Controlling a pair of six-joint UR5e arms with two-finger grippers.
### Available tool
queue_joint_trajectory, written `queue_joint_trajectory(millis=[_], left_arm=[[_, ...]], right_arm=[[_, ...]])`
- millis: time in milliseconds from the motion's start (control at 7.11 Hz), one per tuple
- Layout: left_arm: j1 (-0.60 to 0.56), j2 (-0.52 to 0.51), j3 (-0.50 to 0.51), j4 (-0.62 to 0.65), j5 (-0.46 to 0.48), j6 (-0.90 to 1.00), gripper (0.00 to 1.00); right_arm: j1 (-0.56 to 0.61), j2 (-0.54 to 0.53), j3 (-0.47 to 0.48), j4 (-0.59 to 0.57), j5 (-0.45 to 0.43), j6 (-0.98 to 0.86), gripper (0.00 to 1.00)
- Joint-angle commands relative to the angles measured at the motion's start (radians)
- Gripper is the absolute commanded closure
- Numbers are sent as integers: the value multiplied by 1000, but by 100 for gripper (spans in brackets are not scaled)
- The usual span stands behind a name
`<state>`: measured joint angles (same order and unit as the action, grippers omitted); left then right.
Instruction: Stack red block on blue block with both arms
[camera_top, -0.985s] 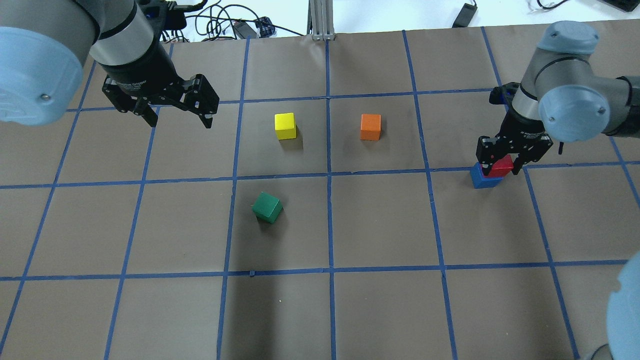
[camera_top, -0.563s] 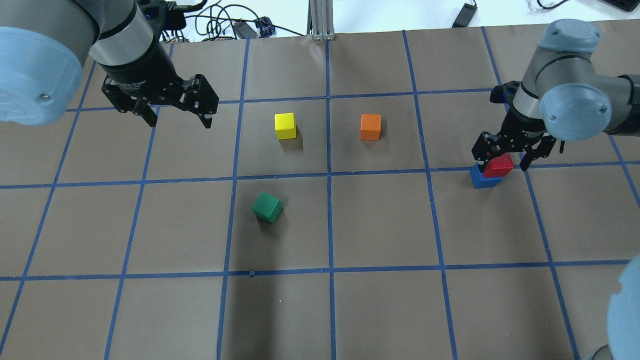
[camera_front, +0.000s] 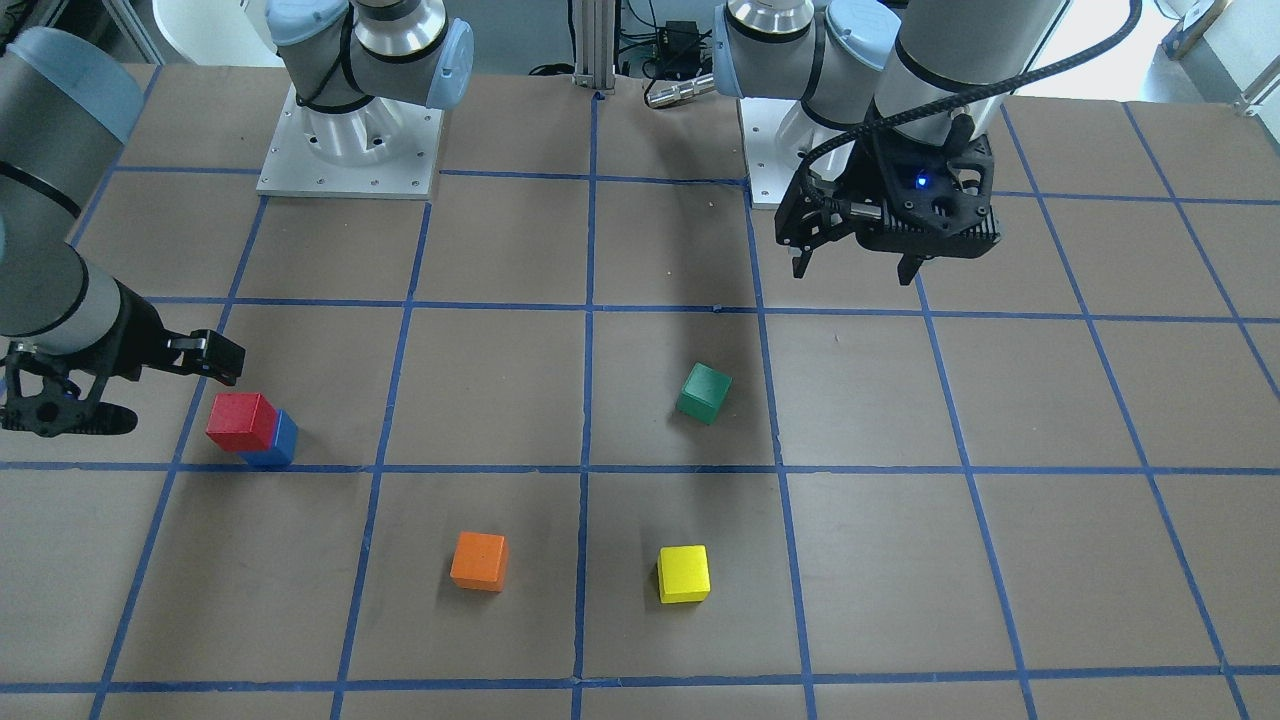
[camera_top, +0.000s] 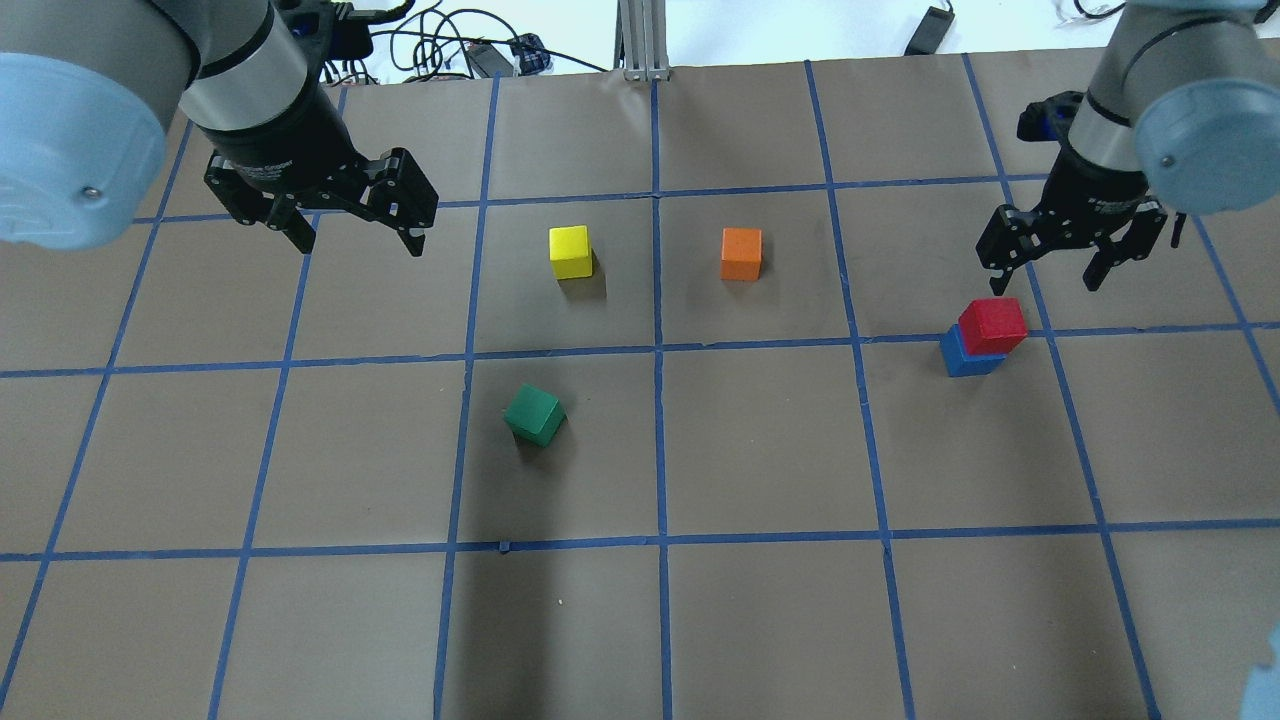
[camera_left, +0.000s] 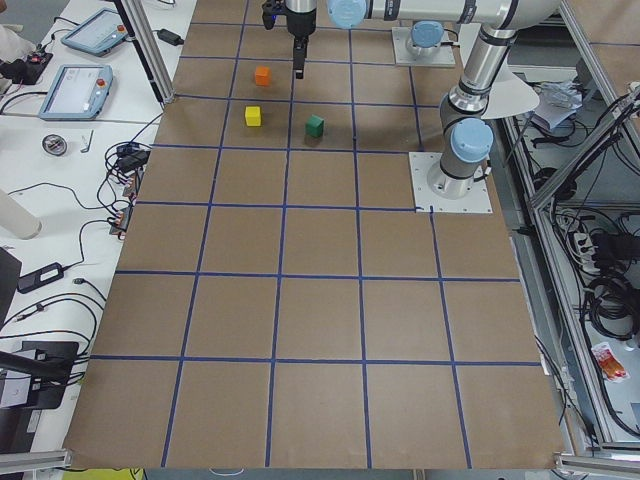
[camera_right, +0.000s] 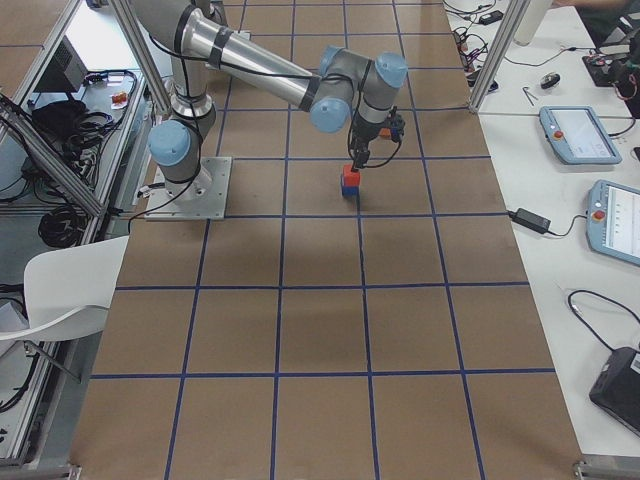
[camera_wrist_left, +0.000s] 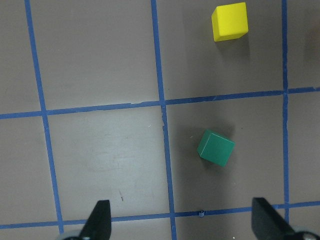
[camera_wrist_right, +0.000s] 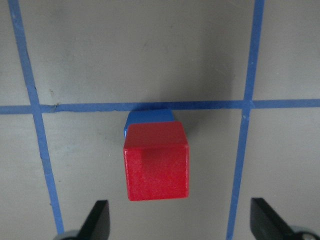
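The red block (camera_top: 993, 323) is sitting on top of the blue block (camera_top: 962, 360), on the robot's right-hand part of the table (camera_top: 760, 620) and somewhat nearer the edge opposite the robot than the robot's own edge. The stack is resting on one of the blue tape lines. The red cube is lying slightly off centre, so a strip and one corner of the blue cube are showing past it in the right wrist view. The right gripper (camera_top: 1042, 285) is hanging above the stack and a little toward the far edge, with its jaws spread wide and nothing between them; it is touching neither cube. The left gripper (camera_top: 360, 245) is hovering over the robot's left-hand part of the table, nearer the far edge, with its jaws likewise spread apart and empty. Three other cubes are lying singly on the brown surface, well apart from the stack. The yellow block (camera_top: 570, 251) and the orange block (camera_top: 741, 253) are sitting in a row parallel to the far edge. The green block (camera_top: 535, 414) is resting nearer the robot's edge, turned at an angle to the tape grid.
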<state>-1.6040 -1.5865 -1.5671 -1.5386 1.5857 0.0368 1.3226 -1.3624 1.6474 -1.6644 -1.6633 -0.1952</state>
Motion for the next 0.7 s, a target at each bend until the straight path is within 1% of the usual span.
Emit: queue_joint_trajectory(millis=[0,281,563], left_arm=[[1,0,-2,0,0,0,0],[1,-3,6,0,-1,0,0],[1,-1,2,0,-1,0,0]], right_arm=[[12,-47,-92,168,-3,60,0],[44,-66,-90,182,-4,107,0],[67,-119,-90,225,-3,161,0]])
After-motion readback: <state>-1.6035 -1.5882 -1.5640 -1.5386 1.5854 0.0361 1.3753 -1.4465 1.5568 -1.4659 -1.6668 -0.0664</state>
